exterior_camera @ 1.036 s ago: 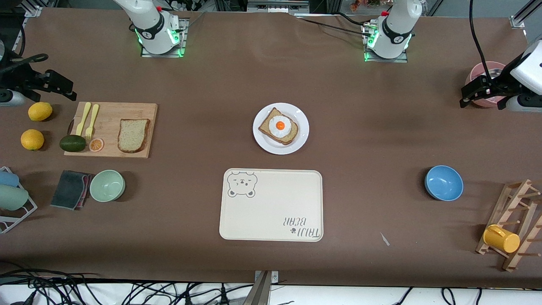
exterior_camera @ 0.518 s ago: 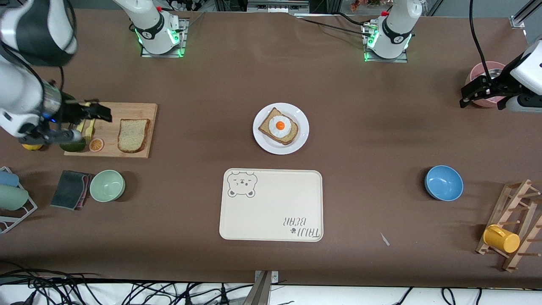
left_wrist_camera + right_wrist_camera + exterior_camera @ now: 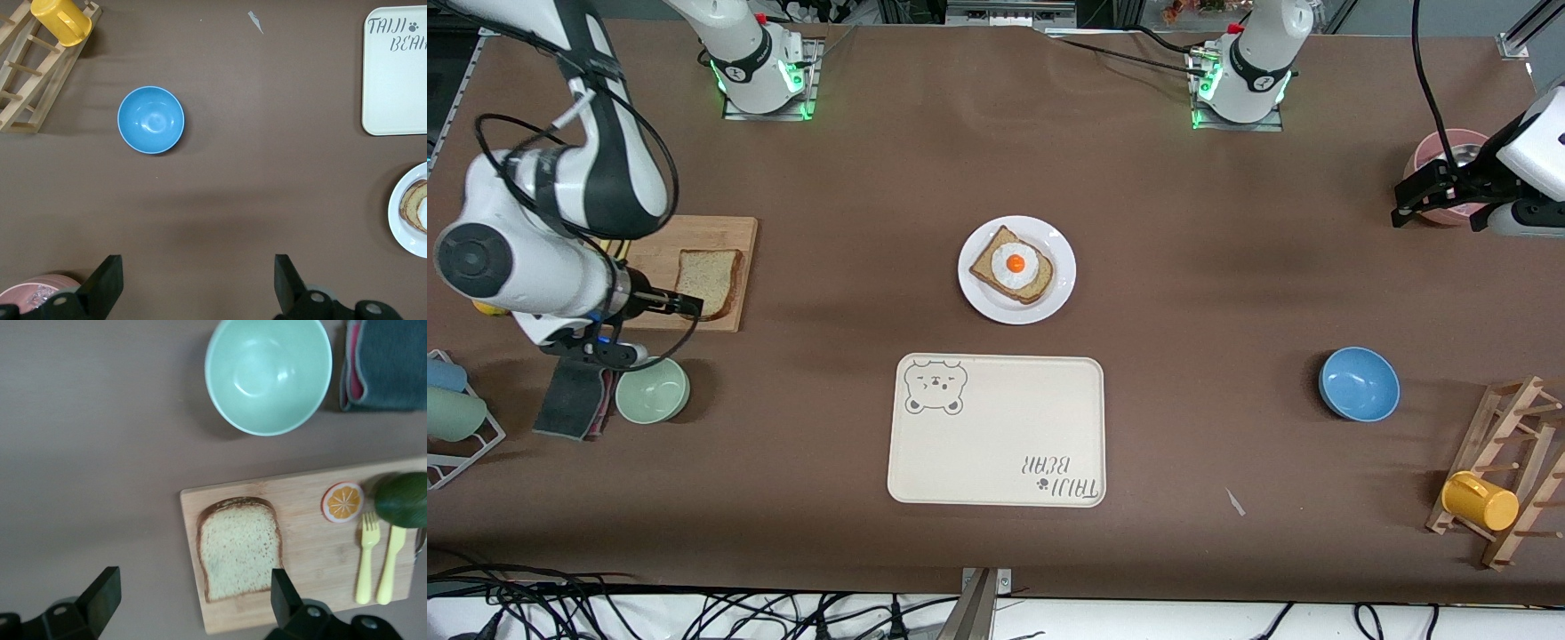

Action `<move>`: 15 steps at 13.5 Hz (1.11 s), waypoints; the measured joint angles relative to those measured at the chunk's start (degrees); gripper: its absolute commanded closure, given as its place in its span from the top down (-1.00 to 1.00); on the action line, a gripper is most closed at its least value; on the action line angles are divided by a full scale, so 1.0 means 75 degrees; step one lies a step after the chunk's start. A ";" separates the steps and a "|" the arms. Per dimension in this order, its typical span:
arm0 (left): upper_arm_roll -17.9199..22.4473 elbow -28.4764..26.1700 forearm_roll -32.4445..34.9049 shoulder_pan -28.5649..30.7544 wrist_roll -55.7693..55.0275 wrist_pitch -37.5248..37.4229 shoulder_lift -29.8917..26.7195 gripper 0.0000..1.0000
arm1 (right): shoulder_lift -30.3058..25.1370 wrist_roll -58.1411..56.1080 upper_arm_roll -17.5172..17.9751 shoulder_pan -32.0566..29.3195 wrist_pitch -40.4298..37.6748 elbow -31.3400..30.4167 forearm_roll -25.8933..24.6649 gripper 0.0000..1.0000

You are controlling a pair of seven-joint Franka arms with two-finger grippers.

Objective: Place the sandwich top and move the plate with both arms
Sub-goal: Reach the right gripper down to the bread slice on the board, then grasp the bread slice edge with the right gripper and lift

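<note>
The sandwich top (image 3: 708,283), a pale tan bread slice with brown crust, lies on the wooden cutting board (image 3: 725,233) toward the right arm's end of the counter (image 3: 1227,293). The right gripper (image 3: 683,306) hangs over the slice, fingers apart and empty. The round white plate (image 3: 976,293), well apart at mid-counter, carries egg-topped toast (image 3: 1013,265). The left gripper (image 3: 1427,197) waits over the pink bowl (image 3: 1451,140), fingers apart.
</note>
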 measured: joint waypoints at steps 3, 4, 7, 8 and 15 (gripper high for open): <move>0.0000 0.0000 0.0000 0.0000 0.0000 0.0000 0.0003 1.00 | 0.0049 0.1258 0.0009 0.0134 0.1246 -0.1168 -0.0775 0.98; 0.0000 0.0000 0.0000 0.0000 0.0000 0.0000 0.0007 1.00 | 0.0055 0.1655 0.0011 0.0245 0.1623 -0.1539 -0.1044 0.91; 0.0000 0.0000 0.0000 0.0000 0.0000 0.0000 0.0040 1.00 | 0.0062 0.2205 0.0013 0.0464 0.2314 -0.2248 -0.1339 0.88; 0.0000 0.0000 0.0000 0.0000 0.0000 0.0000 0.0047 1.00 | 0.0070 0.2226 0.0008 0.0468 0.2493 -0.2393 -0.1371 0.83; 0.0000 0.0000 0.0000 0.0000 0.0000 0.0000 0.0056 1.00 | 0.0327 0.2376 -0.0113 0.0439 0.2886 -0.2656 -0.1738 -0.38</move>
